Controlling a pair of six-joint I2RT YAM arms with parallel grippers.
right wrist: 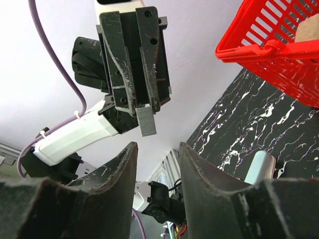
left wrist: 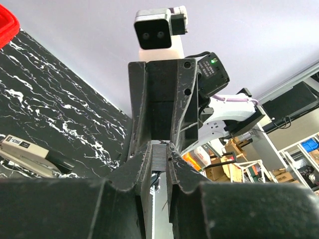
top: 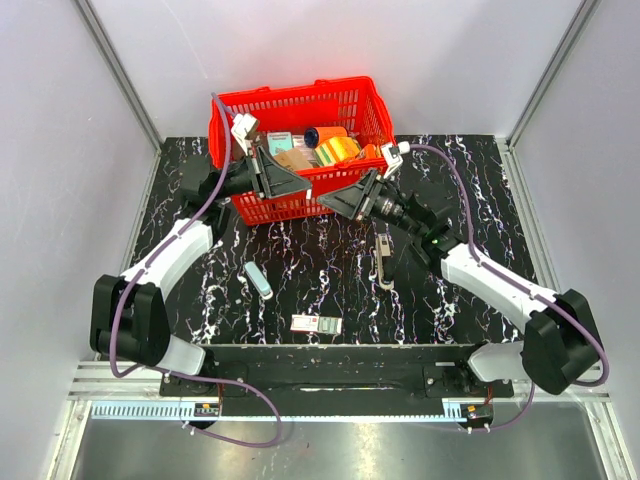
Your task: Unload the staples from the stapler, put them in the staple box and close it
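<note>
My left gripper [top: 303, 188] is shut on a short ribbed grey strip of staples [left wrist: 159, 155], held in the air in front of the red basket. The strip also shows in the right wrist view [right wrist: 146, 121], sticking out from the left fingertips. My right gripper [top: 330, 200] faces it, open and empty, a short gap away; its jaws [right wrist: 157, 154] stand apart just below the strip. The stapler [top: 385, 262], a slim grey-silver bar, lies on the black marbled table under the right arm. It also shows in the left wrist view [left wrist: 30, 157].
The red basket [top: 262, 208] with several items stands at the back centre, right behind both grippers. A pale blue-grey capsule-shaped object [top: 258, 279] lies on the table left of centre. A flat white-and-red box [top: 316, 324] lies near the front edge.
</note>
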